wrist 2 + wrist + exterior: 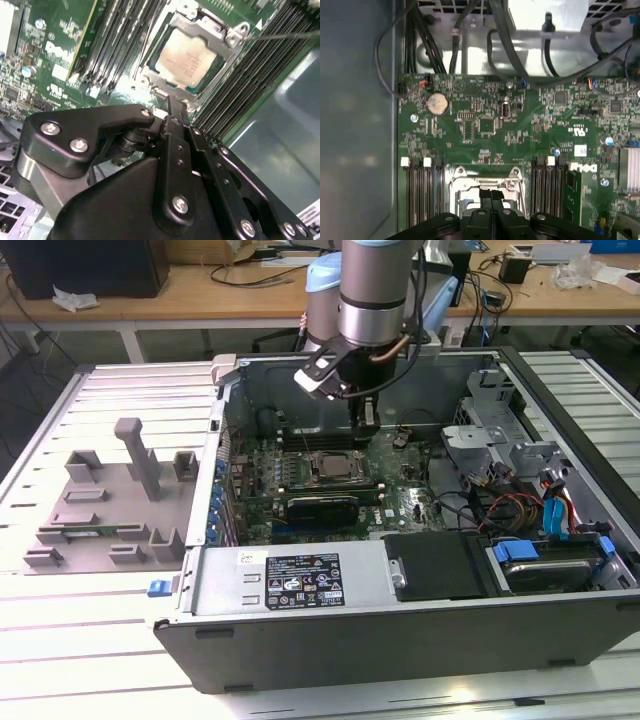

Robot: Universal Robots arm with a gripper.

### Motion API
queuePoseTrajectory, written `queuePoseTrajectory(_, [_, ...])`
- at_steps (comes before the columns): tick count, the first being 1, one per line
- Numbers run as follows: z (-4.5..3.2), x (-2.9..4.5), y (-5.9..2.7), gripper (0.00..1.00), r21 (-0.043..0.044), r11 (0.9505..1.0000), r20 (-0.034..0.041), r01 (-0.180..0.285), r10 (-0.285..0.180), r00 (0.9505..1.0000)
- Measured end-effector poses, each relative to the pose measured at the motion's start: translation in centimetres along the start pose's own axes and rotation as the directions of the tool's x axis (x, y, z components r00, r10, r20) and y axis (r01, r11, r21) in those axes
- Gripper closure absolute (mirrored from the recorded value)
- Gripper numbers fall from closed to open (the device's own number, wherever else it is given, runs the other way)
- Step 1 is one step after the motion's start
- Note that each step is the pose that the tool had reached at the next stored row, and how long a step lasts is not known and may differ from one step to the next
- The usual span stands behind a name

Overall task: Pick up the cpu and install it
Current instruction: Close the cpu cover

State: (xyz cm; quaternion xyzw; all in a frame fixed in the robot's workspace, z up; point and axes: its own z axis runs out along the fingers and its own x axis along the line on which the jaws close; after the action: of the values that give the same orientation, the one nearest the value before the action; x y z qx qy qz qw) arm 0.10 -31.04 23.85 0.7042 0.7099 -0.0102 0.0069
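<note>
The cpu is a silvery square chip lying flat inside the metal-framed socket on the green motherboard of the open computer case. In the second wrist view the cpu sits within the socket frame, just beyond my fingertips. My gripper hangs a little above the board beside the socket's far edge. Its black fingers are pressed together with nothing between them, as both wrist views show: gripper, gripper. The socket frame shows just past the fingers in the first wrist view.
Memory slots flank the socket on both sides. A long black expansion card lies nearer the camera. Drive cages and cables crowd the exterior view's right. Case walls enclose the board. A grey fixture with posts stands outside on the left.
</note>
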Motion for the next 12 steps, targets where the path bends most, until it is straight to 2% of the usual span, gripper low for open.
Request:
queuePoseTrajectory(6, [0.29, -0.23, -1.46, 0.89, -0.0001, 1.0000, 0.0000, 0.000, 0.000, 1.0000])
queuePoseTrajectory(12, [0.70, -0.24, -2.52, 0.89, 0.0000, 1.0000, 0.0001, 0.000, 0.000, 1.0000])
